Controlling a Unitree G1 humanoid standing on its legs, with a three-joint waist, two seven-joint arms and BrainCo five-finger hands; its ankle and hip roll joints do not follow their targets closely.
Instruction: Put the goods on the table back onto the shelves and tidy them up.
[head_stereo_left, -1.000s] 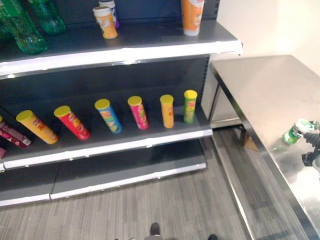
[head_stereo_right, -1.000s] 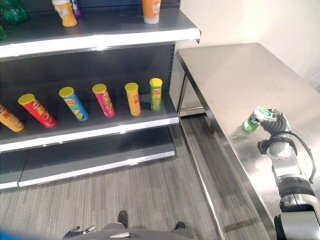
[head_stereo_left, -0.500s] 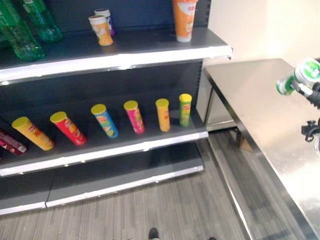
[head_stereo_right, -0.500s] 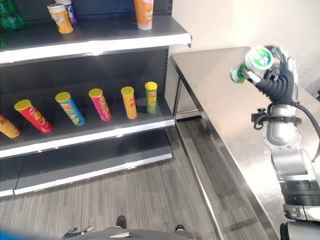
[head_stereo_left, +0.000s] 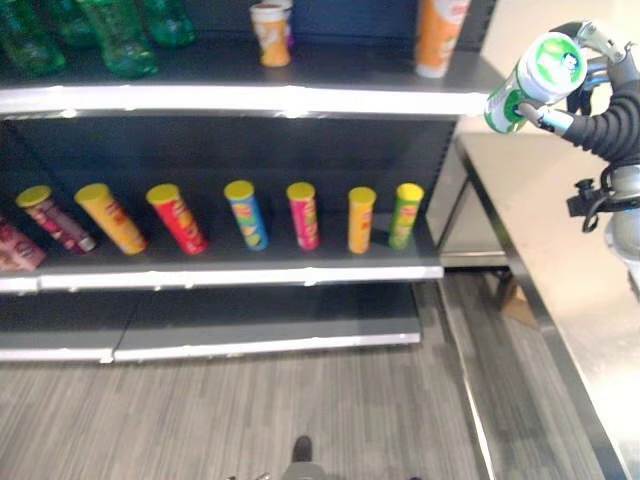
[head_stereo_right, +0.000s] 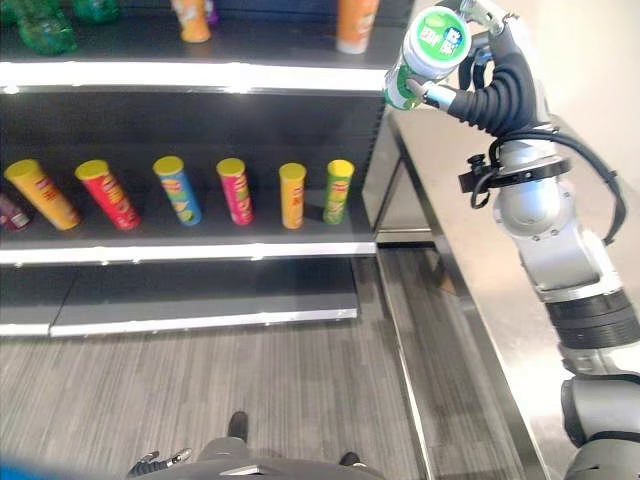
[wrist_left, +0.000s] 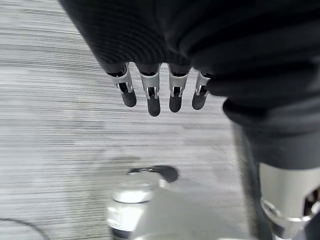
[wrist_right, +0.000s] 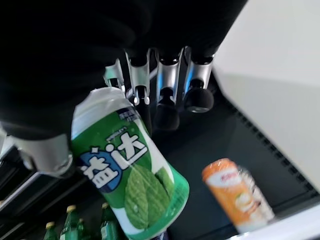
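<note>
Left hand (wrist_left: 159, 95) is hanging over the grey striped floor (head_stereo_left: 250, 420), fingers straight and relaxed, holding nothing. Right hand (head_stereo_right: 490, 85) is raised beside the right end of the top shelf (head_stereo_left: 250, 98), its fingers and thumb curling round the green-and-white canister (head_stereo_right: 425, 55); the canister is sitting tilted in the grasp, lid end facing the camera, off the steel table (head_stereo_left: 590, 290) and level with the top shelf's front edge. The canister is showing a white lid with a green label, a green body with a leaf picture and a blue patch with white characters. The table is standing to the right of the shelving unit, just beside it. On the middle shelf (head_stereo_left: 230, 270), a row of yellow-lidded tubes is standing upright: the green tube (head_stereo_left: 406, 215) at the right end, then the orange tube (head_stereo_left: 360, 219), the pink tube (head_stereo_left: 302, 214), the blue tube (head_stereo_left: 245, 213), the red tube (head_stereo_left: 177, 217) and the yellow tube (head_stereo_left: 110, 217), with a darker red one and a pink item at the far left. On the top shelf, a tall orange cup (head_stereo_left: 440, 38) is standing near the right end, a smaller orange-and-white cup (head_stereo_left: 270, 33) is standing further left, and green bottles (head_stereo_left: 115, 40) are standing at the left. Contents of the cups and tubes cannot be seen.
</note>
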